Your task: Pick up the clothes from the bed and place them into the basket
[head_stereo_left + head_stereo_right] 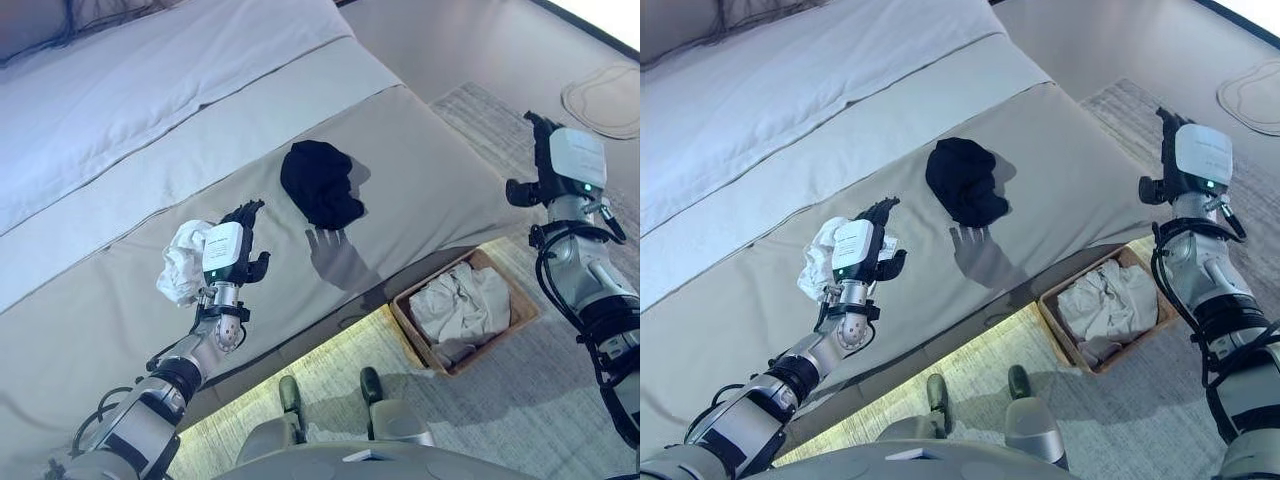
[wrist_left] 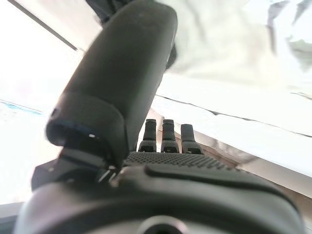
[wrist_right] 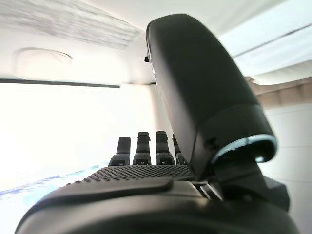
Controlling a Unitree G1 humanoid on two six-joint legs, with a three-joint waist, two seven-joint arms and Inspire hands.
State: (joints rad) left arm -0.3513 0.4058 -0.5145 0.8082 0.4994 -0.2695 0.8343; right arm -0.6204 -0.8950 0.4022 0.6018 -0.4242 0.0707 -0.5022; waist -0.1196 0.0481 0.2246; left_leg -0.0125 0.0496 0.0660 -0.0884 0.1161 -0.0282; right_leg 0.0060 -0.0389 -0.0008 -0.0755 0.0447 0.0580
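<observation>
White cloth (image 1: 183, 262) partly hidden (behind left hand (image 1: 243, 250)).

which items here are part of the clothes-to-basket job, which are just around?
Job:
- black garment on the bed
- white garment by the left hand
- basket on the floor, pale clothes in it
- right hand, raised, empty

Just around:
- round mat
- grey rug

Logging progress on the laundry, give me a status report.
Left hand open beside white garment on bed. Right hand open, empty. Black garment on bed. Basket holds pale clothes. No obstruction.
</observation>
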